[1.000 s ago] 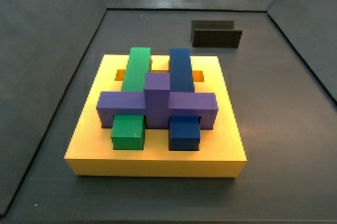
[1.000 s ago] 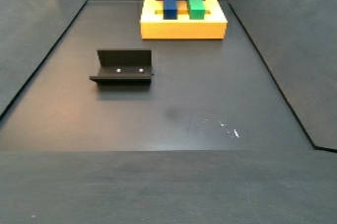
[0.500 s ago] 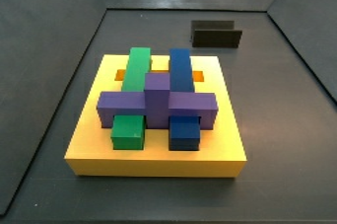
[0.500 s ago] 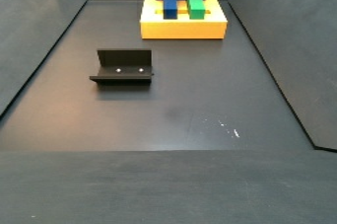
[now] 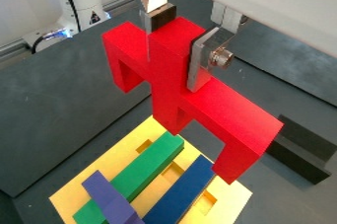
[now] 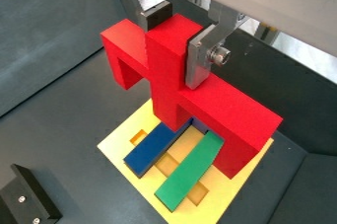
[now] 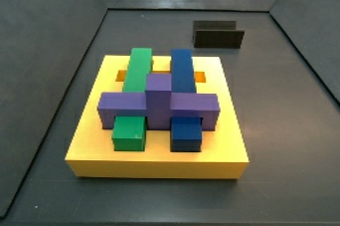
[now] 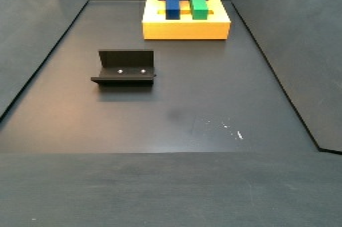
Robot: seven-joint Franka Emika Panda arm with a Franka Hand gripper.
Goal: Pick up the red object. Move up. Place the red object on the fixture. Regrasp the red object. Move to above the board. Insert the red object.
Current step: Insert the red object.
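While neither side view shows the arm, both wrist views show the gripper (image 5: 176, 40) pinching the red object (image 5: 184, 95) by its central stem, high above the board (image 6: 125, 141). Green block (image 6: 188, 172) and blue block (image 6: 156, 142) lie below on the yellow slab. Fixture (image 8: 124, 68) stands apart on the dark floor (image 8: 187, 111).

no readable text, label or number anywhere (not even on the gripper (image 5: 179, 42)).
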